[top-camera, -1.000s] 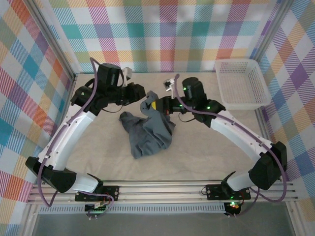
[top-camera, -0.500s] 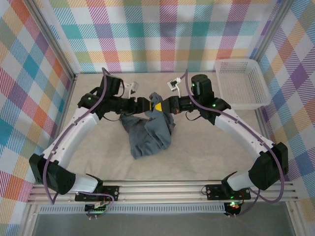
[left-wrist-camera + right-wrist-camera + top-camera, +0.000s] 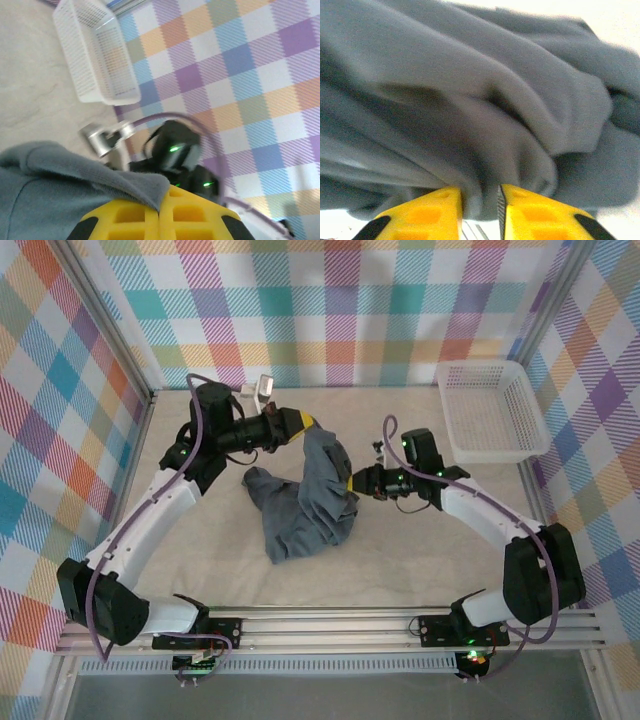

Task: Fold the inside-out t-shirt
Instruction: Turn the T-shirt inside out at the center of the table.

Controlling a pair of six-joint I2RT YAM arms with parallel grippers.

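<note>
Top view: slate blue-grey soft cloth t-shirt (image 3: pixel 300 515) bunched on the beige table (image 3: pixel 420 560), one end held up by the left gripper (image 3: pixel 297 424), right gripper (image 3: pixel 352 481) at its right edge; likely light and limp, best pinched at a hem or seam. Left wrist: yellow fingers (image 3: pixel 195 215) clamped together on a cloth fold. Right wrist: jaws a crack apart, nosed against the cloth, no label or writing legible

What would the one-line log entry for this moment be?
left fingers: shut on shirt edge, held up | right fingers: at shirt, grip unclear | shirt: crumpled, not folded
</note>
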